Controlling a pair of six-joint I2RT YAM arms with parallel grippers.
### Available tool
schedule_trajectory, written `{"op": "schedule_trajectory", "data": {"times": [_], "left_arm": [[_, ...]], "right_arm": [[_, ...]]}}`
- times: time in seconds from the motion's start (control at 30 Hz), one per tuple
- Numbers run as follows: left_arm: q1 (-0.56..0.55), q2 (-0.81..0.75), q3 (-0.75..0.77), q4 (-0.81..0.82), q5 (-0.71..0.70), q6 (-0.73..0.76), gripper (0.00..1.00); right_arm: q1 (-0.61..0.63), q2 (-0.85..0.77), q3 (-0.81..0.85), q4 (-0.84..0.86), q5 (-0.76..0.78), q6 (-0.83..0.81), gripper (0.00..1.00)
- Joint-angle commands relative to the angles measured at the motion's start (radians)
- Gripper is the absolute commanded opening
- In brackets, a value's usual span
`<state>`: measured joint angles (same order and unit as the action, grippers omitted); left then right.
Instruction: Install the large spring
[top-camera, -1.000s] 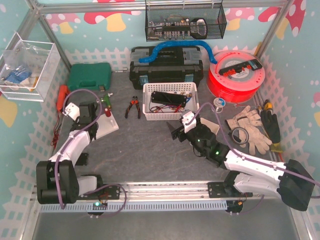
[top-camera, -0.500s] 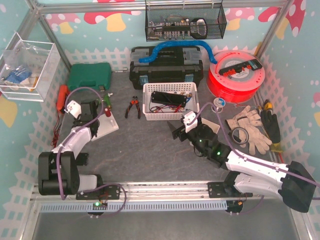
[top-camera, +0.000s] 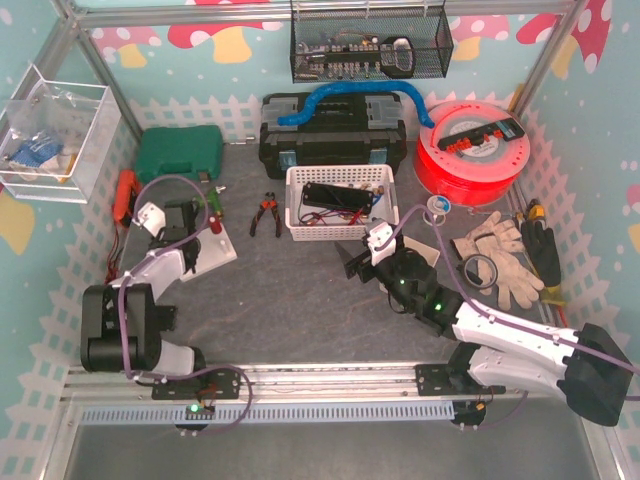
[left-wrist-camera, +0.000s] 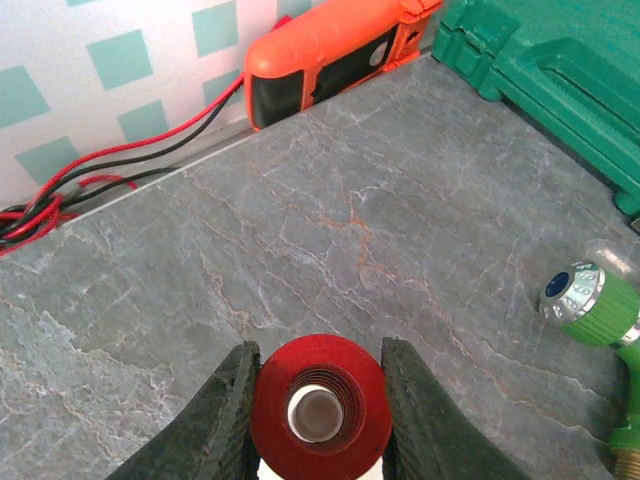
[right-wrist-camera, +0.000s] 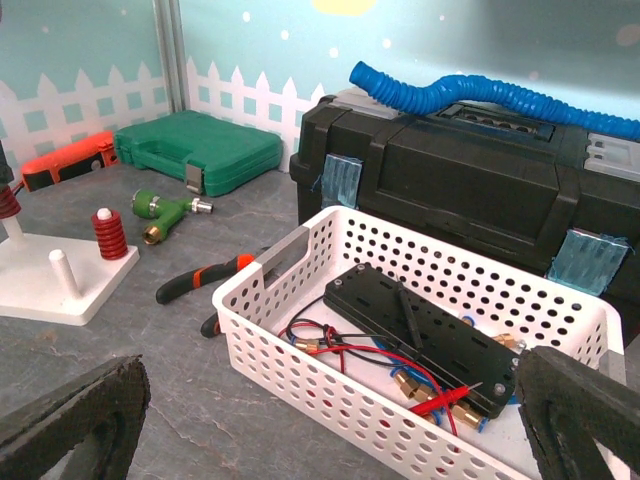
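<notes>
Status: right end effector (top-camera: 356, 264) spread wide, nothing between the fingers, hovering mid-desk just in front of the white basket (right-wrist-camera: 300, 330). Left end effector (left-wrist-camera: 320, 352) is pinching the large spring (left-wrist-camera: 278, 400) from both sides, near the left edge of the desk (left-wrist-camera: 330, 220). Left wrist view looks straight down the red coil: white peg (left-wrist-camera: 318, 413) shows inside it, so the spring is around the peg. Right wrist view catches that spot at its left margin, on the white base (right-wrist-camera: 40, 290). Same base carries another red spring (right-wrist-camera: 104, 236) on a second peg and one bare peg (right-wrist-camera: 62, 270). Can't tell how far down the large spring is seated. Further out: green nozzle (left-wrist-camera: 590, 300) lying just past the base, orange meter (left-wrist-camera: 330, 50) and green case (left-wrist-camera: 560, 70) toward the far-left corner, black toolbox (right-wrist-camera: 460, 170) behind the basket.
</notes>
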<state>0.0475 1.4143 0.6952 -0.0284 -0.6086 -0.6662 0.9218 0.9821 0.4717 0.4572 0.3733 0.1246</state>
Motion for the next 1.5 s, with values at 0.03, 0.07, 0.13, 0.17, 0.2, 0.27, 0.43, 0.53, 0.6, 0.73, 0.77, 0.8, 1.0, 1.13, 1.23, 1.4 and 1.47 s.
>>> {"op": "schedule_trajectory", "data": {"times": [0.03,0.07,0.13,0.17,0.2,0.27,0.43,0.53,0.6,0.73,0.77,0.8,1.0,1.13,1.23,1.4,1.47], "left_arm": [[0.011,0.028,0.026,0.053,0.006,0.009,0.12],[0.01,0.031,0.026,0.054,0.006,0.007,0.12],[0.01,0.036,0.026,0.054,0.01,0.002,0.16],[0.009,0.037,0.026,0.053,0.012,0.001,0.19],[0.009,0.037,0.026,0.053,0.017,0.002,0.24],[0.009,0.034,0.026,0.053,0.029,0.003,0.33],[0.01,0.003,0.019,0.048,0.076,0.003,0.52],[0.01,-0.03,0.016,0.037,0.122,0.007,0.66],[0.009,-0.058,0.017,0.017,0.148,0.007,0.74],[0.008,-0.148,-0.012,-0.004,0.237,0.014,0.87],[0.009,-0.183,-0.025,-0.001,0.265,0.016,0.92],[0.009,-0.21,-0.035,0.002,0.316,0.026,0.95],[0.008,-0.351,-0.08,0.039,0.608,0.069,0.99],[-0.002,-0.424,-0.096,0.054,0.845,0.113,0.99],[-0.019,-0.469,-0.107,0.059,1.001,0.119,0.99],[-0.044,-0.533,-0.118,0.051,1.147,0.126,0.99],[-0.045,-0.557,-0.11,0.024,1.179,0.177,0.99]], "right_arm": [[-0.006,0.0,-0.012,0.022,0.005,-0.012,0.99],[-0.006,0.004,-0.013,0.023,0.004,-0.012,0.99],[-0.006,0.011,-0.011,0.022,0.009,-0.014,0.99],[-0.006,0.015,-0.009,0.022,0.01,-0.014,0.99],[-0.006,0.019,-0.009,0.023,0.014,-0.014,0.99],[-0.006,0.03,-0.006,0.022,0.016,-0.012,0.99],[-0.01,0.048,0.008,0.006,0.025,0.005,0.99],[-0.017,0.058,0.017,-0.007,0.019,0.025,0.99],[-0.023,0.067,0.024,-0.017,0.008,0.042,0.99],[-0.051,0.094,0.059,-0.087,0.038,0.12,0.99],[-0.064,0.104,0.077,-0.127,0.051,0.152,0.99],[-0.079,0.111,0.095,-0.169,0.058,0.193,0.99],[-0.203,0.153,0.218,-0.486,-0.079,0.432,0.99],[-0.223,0.191,0.313,-0.768,-0.022,0.605,0.99],[-0.227,0.202,0.345,-0.91,0.009,0.689,0.99],[-0.234,0.144,0.349,-0.996,0.033,0.743,0.95],[-0.244,0.115,0.331,-0.981,0.067,0.729,0.93]]}}
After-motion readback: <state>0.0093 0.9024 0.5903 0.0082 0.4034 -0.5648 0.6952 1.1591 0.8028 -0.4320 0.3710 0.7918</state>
